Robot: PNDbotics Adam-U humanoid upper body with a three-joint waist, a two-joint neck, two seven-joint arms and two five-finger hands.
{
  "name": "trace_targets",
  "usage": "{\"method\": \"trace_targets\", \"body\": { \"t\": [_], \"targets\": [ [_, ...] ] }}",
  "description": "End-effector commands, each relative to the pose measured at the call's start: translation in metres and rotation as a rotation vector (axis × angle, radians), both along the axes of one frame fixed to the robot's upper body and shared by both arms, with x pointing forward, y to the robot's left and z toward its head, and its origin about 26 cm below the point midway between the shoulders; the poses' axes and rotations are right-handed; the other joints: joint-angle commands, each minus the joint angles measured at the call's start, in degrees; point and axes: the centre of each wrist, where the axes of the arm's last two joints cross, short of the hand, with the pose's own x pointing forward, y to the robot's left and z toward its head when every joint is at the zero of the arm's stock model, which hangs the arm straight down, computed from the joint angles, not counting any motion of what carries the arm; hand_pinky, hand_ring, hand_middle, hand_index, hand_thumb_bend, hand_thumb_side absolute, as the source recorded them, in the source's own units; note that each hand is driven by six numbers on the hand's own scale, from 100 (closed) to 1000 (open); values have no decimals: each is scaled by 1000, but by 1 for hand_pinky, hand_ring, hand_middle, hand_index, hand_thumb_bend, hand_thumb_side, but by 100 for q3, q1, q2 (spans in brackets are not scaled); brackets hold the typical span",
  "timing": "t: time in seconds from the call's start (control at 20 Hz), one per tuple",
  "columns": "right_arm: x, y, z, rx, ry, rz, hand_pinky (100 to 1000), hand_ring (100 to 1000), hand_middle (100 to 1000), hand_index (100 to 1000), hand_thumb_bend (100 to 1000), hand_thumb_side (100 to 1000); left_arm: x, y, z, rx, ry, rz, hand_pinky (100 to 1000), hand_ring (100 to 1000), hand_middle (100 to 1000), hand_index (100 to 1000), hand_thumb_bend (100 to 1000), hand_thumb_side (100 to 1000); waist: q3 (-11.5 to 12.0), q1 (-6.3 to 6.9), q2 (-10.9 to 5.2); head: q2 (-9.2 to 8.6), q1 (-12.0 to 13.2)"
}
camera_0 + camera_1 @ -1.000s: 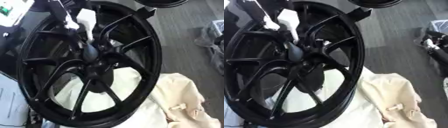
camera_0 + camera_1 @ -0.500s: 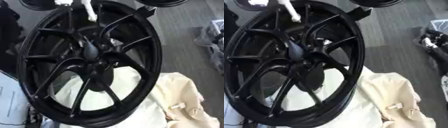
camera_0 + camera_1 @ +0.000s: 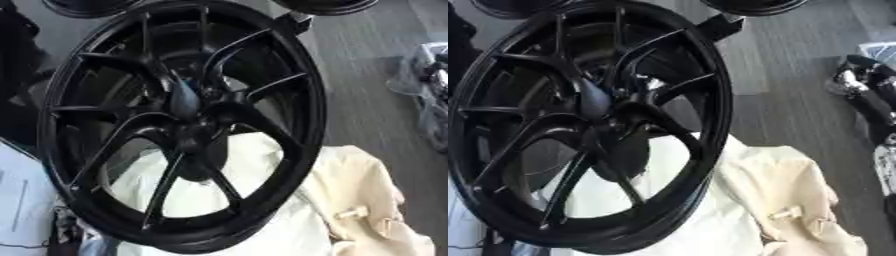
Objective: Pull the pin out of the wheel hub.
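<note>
While neither hand shows, grip unknowable: approach dark cone (image 3: 184, 98) at wheel hub (image 3: 203, 120) centre, pinch, pull straight outward.

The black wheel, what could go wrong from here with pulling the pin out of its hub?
1. The black wheel stands tilted on its rim on soft cream cloth; a pull at the hub might tip or roll it.
2. No robot hand shows in either view, so any reach starts unseen and could strike a spoke.
3. The pin itself is a dark cone on the dark hub, so a grasp may miss.
</note>
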Motion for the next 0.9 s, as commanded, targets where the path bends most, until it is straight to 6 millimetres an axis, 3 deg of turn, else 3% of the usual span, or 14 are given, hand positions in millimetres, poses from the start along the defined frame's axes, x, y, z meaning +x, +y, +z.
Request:
{"method": "trace_targets", "body": {
  "t": [0.05,0.2,0.65,0.75,0.85,0.9],
  "targets": [
    [-3,-8,15,-24,-39,-19,985,750,662,795,111,323,-28,26,13,-22,-110,133,812,671,512,307,100,100,50,-33,-166,-74,-40],
    [-4,-9,16,-19,-48,-30,984,750,662,794,111,321,-34,48,-10,-74,-101,244,810,668,512,314,100,100,117,-61,-150,-142,-49],
    [-7,-15,19,-7,-69,-68,984,750,662,794,136,305,-44,100,-116,-260,80,546,817,684,545,392,100,100,190,-73,-103,-280,-97],
    [-7,-15,19,-4,-73,-71,984,750,662,794,136,305,-45,109,-134,-283,129,591,833,717,587,470,100,100,195,-70,-100,-288,-104],
    [-6,-15,20,-2,-74,-70,985,751,662,795,136,304,-46,117,-148,-297,169,630,865,771,681,685,100,100,199,-66,-102,-295,-99],
    [-6,-15,20,-1,-75,-70,985,751,662,795,136,304,-46,120,-152,-300,184,643,865,771,681,685,100,100,201,-64,-103,-297,-96]
  ]
}}
